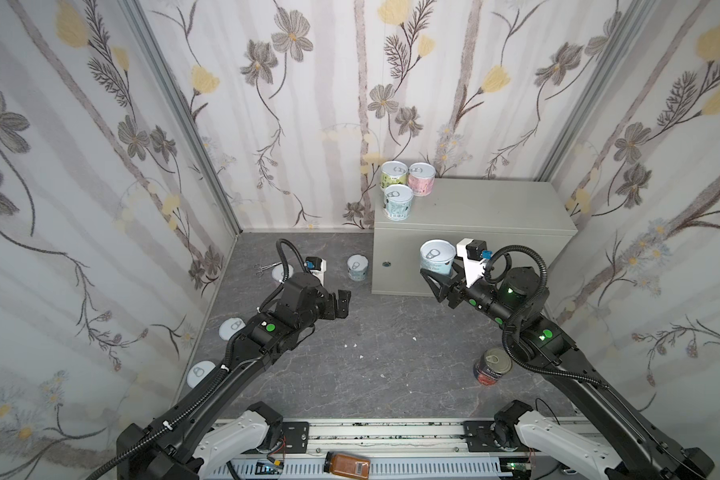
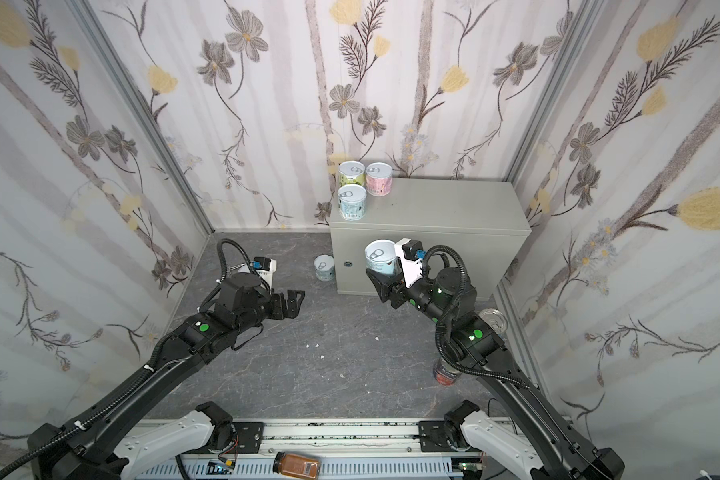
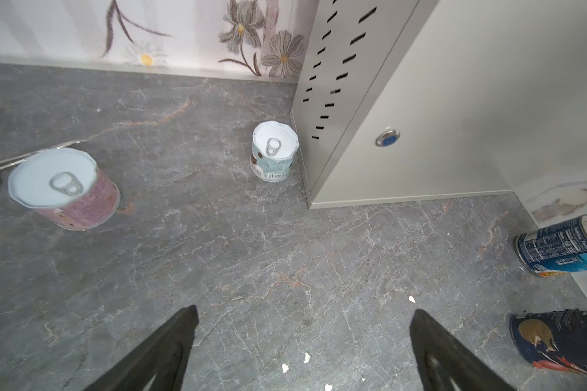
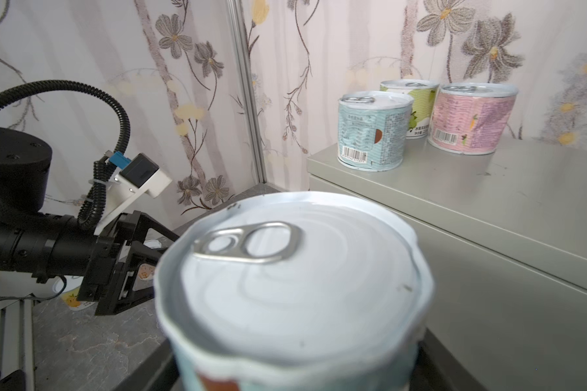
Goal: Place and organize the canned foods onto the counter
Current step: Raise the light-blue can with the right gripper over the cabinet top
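Top views both show the dark marbled floor and, set on it against the back wall, the light-grey surface. Three short cans stand clustered at the far left corner of its top. The right pincer is clamped on a pale-blue can, held upright in front of its front face and below its top edge. The left pincer hangs over the floor, jaws spread wide and empty. On the floor stand a tomato-labelled can under the right arm, another small blue can just beside the box's front left corner, and a pink can next to metal scissors.
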Controlling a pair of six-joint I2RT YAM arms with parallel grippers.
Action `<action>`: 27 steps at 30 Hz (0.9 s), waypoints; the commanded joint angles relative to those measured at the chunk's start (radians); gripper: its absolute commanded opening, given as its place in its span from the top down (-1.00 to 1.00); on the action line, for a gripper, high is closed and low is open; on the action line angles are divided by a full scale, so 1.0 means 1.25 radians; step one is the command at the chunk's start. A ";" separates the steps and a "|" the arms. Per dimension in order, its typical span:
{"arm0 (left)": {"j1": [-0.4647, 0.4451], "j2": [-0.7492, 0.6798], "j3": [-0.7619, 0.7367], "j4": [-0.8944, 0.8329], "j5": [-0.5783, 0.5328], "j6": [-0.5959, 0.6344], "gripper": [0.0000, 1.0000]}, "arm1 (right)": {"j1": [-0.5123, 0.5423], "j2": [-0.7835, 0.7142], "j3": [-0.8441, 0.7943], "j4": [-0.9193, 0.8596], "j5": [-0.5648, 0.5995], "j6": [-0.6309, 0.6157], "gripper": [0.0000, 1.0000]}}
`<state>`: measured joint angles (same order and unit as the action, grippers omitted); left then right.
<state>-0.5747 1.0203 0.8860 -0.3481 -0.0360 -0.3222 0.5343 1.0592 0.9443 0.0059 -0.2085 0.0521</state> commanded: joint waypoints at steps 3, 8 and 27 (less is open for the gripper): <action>-0.020 0.012 -0.019 0.099 0.025 -0.033 -1.00 | -0.025 0.008 0.023 0.063 0.057 0.016 0.03; -0.042 0.011 -0.041 0.118 0.004 -0.033 -1.00 | -0.047 0.050 0.036 0.145 0.053 0.037 0.04; -0.042 0.016 -0.175 0.245 -0.024 -0.067 -1.00 | -0.127 0.305 0.235 0.214 -0.014 0.023 0.03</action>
<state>-0.6292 1.0386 0.6647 -0.0998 -0.0525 -0.3897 0.3828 1.4120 1.2068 0.1627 -0.1963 0.0959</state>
